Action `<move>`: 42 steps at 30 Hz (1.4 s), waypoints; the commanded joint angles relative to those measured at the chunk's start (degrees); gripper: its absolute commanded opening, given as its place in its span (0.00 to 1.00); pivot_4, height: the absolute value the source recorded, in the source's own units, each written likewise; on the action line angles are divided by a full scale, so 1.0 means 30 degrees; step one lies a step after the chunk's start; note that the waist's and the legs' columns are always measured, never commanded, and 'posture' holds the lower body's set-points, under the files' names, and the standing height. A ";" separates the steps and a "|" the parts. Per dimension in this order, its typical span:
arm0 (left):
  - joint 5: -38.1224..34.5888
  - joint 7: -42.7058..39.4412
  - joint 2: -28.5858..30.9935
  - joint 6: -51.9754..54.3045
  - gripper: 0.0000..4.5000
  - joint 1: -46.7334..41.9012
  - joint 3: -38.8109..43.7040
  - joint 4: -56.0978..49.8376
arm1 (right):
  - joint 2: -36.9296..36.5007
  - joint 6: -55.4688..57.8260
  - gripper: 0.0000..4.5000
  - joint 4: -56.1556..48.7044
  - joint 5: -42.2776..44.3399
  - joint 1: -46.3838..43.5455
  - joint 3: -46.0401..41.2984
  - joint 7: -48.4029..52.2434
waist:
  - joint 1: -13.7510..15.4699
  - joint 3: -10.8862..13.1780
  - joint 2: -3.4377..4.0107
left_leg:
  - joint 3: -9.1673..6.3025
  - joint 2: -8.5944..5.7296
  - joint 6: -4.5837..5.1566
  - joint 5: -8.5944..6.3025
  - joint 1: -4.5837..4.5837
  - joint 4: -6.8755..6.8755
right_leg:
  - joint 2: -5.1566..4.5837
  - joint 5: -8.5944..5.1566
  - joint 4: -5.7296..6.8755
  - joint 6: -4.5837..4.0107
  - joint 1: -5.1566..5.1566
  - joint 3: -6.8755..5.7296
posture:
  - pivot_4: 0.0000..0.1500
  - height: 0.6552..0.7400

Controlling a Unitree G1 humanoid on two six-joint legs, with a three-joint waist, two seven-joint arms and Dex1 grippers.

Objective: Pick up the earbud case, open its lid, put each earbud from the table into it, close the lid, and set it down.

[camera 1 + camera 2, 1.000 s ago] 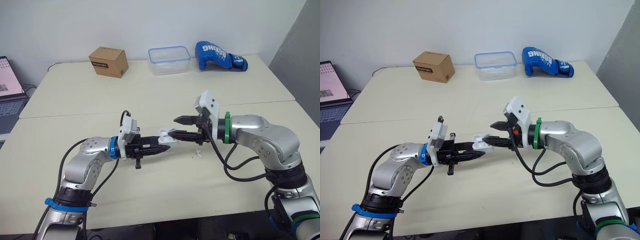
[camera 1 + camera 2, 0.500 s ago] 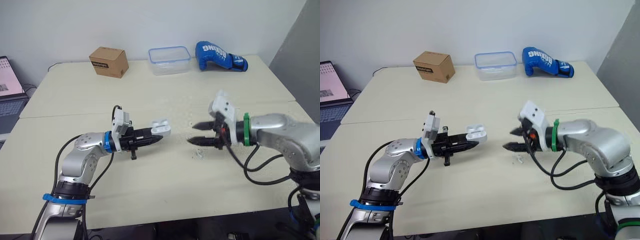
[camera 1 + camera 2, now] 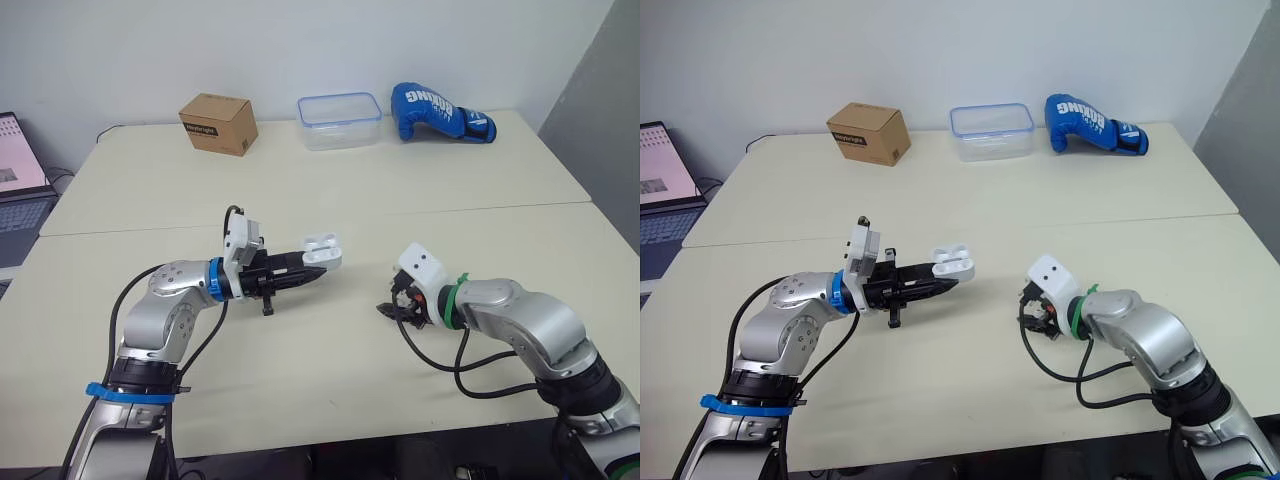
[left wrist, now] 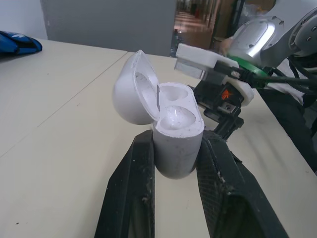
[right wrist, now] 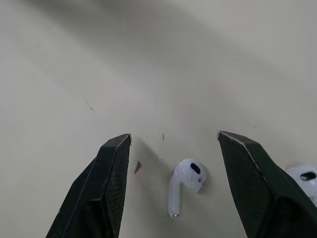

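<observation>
- Holding the earbud case (image 4: 176, 131) off the surface (image 3: 330, 205), mid-frame in the left eye view: left claw (image 3: 306, 272) is clamped on the case's lower body.
- Lid (image 4: 130, 96) is swung open and leans off to one side. Both wells look empty in the left wrist view.
- My read on the low grip: it keeps the hinge and mouth free, so nothing blocks the drop-in.
- The case's open mouth faces up and sits out toward the right arm, probably to keep the transfer path short.
- Right claw (image 5: 173, 136) is down at the surface, lower centre-right of the frame, fingers apart and gripping nothing.
- One earbud (image 5: 184, 186) lies flat between those open fingers, touching neither, so the claw looks lined up to straddle it.
- The second earbud (image 5: 306, 178) lies just outside one finger, beyond the span.
- Step, as I judge it: picking up the first bud. Lift and lid-open are done; two inserts, close and set-down remain.
- Risk: the bud is small and rounded and could squirt out on closing. The outer finger may also nudge the second bud.
- Cardboard box (image 3: 217, 123), clear container (image 3: 339, 120) and boxing glove (image 3: 440, 112) sit along the top of the frame, well apart from the work.
</observation>
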 commanded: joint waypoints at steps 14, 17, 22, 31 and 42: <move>-0.0217 -0.0176 0.0468 0.0078 0.19 0.0201 0.0179 -0.1033 | -0.0310 0.0087 0.64 -0.1166 -0.0766 0.0633 -0.0176 0.0250 | -0.0019 0.0000 0.0000 | 0.0000 0.0001 0.0000 0.0000 0.0003 -0.0002 | 0.0002 0.0000 -0.0002 0.0000 0.0004 0.0000 | 1.00 0.89; -0.0216 -0.0171 0.0454 0.0078 0.19 0.0252 0.0163 -0.1080 | -0.0329 0.0202 0.64 -0.1280 -0.0741 0.0690 -0.0180 0.0261 | -0.0018 0.0000 0.0000 | 0.0000 0.0001 0.0000 0.0000 0.0003 -0.0001 | 0.0002 0.0000 -0.0003 0.0000 0.0004 0.0000 | 1.00 0.89; -0.0182 -0.0220 0.0477 0.0039 0.19 0.0236 0.0163 -0.1006 | -0.0249 0.0231 0.45 -0.1264 -0.0833 0.0668 -0.0106 0.0196 | -0.0015 0.0000 -0.0001 | 0.0000 0.0002 0.0000 0.0000 0.0004 -0.0001 | 0.0002 0.0000 -0.0003 0.0000 0.0005 0.0001 | 1.00 0.89; -0.0072 -0.0249 0.0489 -0.0065 0.19 0.0344 0.0111 -0.0995 | -0.0686 0.0078 0.09 -0.1295 -0.0722 0.0683 -0.0185 0.0684 | -0.0008 -0.0001 -0.0001 | -0.0002 0.0001 0.0000 0.0000 0.0004 0.0000 | 0.0002 0.0000 -0.0002 0.0000 0.0008 -0.0001 | 1.00 0.89; 0.0129 -0.0327 0.0223 -0.0354 0.19 0.0267 -0.0068 -0.0714 | -0.7407 -0.8072 0.09 0.0933 -0.0783 0.0503 -0.0700 1.0283 | 0.0000 0.0001 -0.0001 | 0.0020 0.0003 0.0005 -0.0003 0.0006 -0.0002 | 0.0003 0.0000 -0.0023 0.0003 0.0022 -0.0002 | 1.00 0.89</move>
